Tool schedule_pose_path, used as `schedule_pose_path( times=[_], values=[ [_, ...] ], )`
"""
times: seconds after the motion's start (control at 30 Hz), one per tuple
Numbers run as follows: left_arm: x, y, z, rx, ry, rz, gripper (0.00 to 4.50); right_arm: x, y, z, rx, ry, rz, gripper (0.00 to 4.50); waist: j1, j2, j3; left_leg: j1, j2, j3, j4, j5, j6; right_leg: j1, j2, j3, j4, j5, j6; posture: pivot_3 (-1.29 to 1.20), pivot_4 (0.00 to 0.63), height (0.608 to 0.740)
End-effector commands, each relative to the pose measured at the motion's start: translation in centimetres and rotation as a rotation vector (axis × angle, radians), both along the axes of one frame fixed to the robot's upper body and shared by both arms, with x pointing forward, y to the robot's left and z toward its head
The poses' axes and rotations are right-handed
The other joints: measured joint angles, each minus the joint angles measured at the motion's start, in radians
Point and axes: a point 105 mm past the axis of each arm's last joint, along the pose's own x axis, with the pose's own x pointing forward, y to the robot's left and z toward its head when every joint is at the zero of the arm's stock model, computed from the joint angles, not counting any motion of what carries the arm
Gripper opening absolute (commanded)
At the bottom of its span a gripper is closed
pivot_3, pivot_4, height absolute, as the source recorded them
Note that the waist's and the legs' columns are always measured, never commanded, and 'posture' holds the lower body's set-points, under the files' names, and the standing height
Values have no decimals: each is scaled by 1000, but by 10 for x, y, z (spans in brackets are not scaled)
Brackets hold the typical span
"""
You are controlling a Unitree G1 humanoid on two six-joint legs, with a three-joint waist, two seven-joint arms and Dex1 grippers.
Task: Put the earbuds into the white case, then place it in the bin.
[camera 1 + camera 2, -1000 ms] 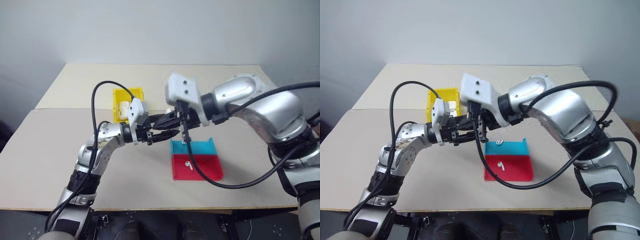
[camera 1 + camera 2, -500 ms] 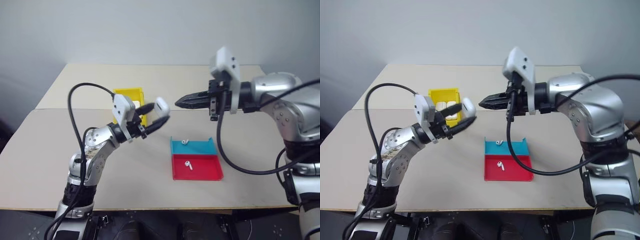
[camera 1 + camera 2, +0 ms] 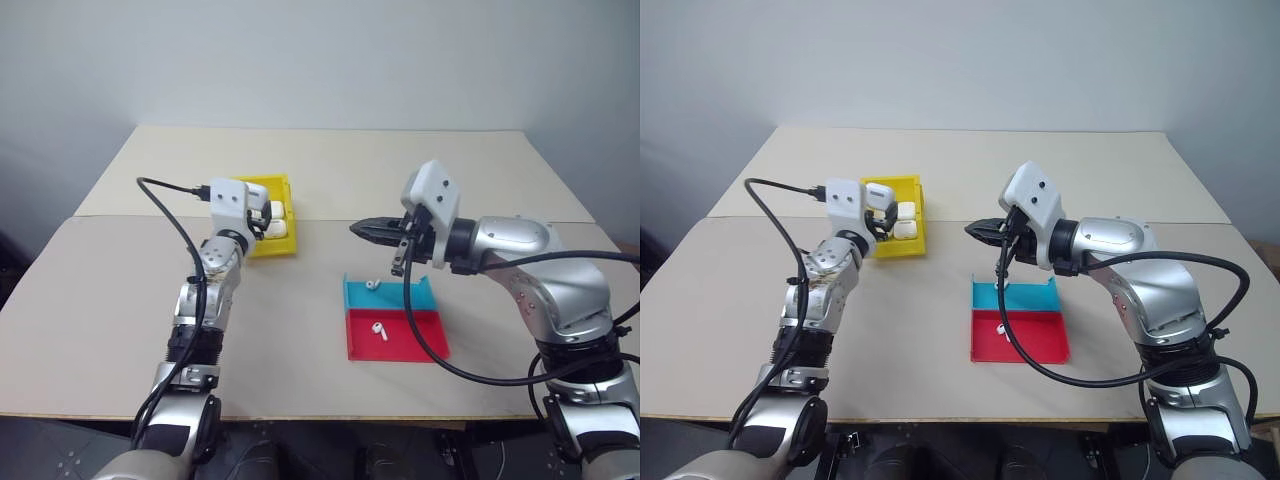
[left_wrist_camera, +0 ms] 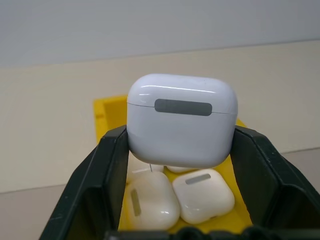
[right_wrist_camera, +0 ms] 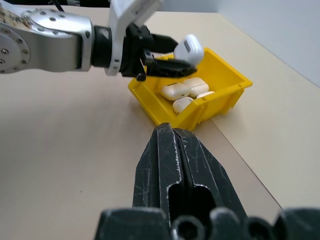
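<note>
My left gripper (image 4: 180, 132) is shut on the white case (image 4: 181, 120), whose lid is closed. It holds the case at its fingertips just above the yellow bin (image 5: 220, 107), at the table's left. Two earbuds lie in the flat tray: one on the teal half (image 3: 371, 284), one on the red half (image 3: 379, 328). Over the tray's far edge my right gripper (image 5: 172, 137) points left toward the bin, shut with nothing in it.
Several other white cases (image 4: 202, 195) lie inside the bin (image 3: 268, 244). The red-and-teal tray (image 3: 415, 342) sits in the middle right of the beige table (image 3: 90, 320). A black cable (image 3: 412, 330) hangs from my right wrist across the tray.
The two grippers, together over the table's middle a second ago, have parted. My left arm swung left with the case to the bin. My right gripper drew back right and sank toward the tray.
</note>
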Motion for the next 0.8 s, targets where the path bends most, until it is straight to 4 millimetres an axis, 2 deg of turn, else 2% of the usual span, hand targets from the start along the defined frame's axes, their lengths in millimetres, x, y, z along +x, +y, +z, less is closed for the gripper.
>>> schedule_pose_path(
  times=[0.03,0.1,0.23,0.33,0.47,0.63,0.7,0.8],
  values=[
    [9,-6,18,19,-86,-21,3856,-4,-3,19,53,-59,-9,0,0,0,0,0,0,0,0,0,0,0,0,0,0,0,0,0,150,740],
    [6,-3,24,6,-116,-32,4460,-3,-6,20,72,-52,-22,0,0,0,0,0,0,0,0,0,0,0,0,0,0,0,0,0,150,740],
    [-14,7,34,9,-171,-113,4484,-4,-13,22,115,-36,-36,0,-7,0,0,0,0,0,0,0,0,0,0,0,0,0,0,0,150,740],
    [-37,18,39,15,-162,-198,4484,-6,-18,21,129,-21,-35,0,-11,0,0,0,0,0,-1,1,-2,0,0,0,0,0,0,0,150,740],
    [-86,26,45,109,-135,-371,4484,-11,-26,16,156,-41,-49,0,-13,0,0,1,1,0,-1,0,0,0,0,0,0,0,0,0,150,740],
    [-159,33,43,230,-47,-622,4484,-21,-45,-10,62,-46,-82,0,-11,0,0,2,1,0,-2,0,0,0,-1,2,0,0,0,0,150,740],
    [-178,39,43,240,-6,-662,4484,-27,-54,-19,31,-28,-80,0,-6,0,0,3,0,0,-2,-1,1,0,-1,1,0,0,0,0,150,740],
    [-195,44,42,239,43,-702,4484,-38,-63,-26,-9,1,-58,0,-2,0,0,7,1,0,-3,-1,1,3,-1,1,1,-1,0,0,150,740]
  ],
)
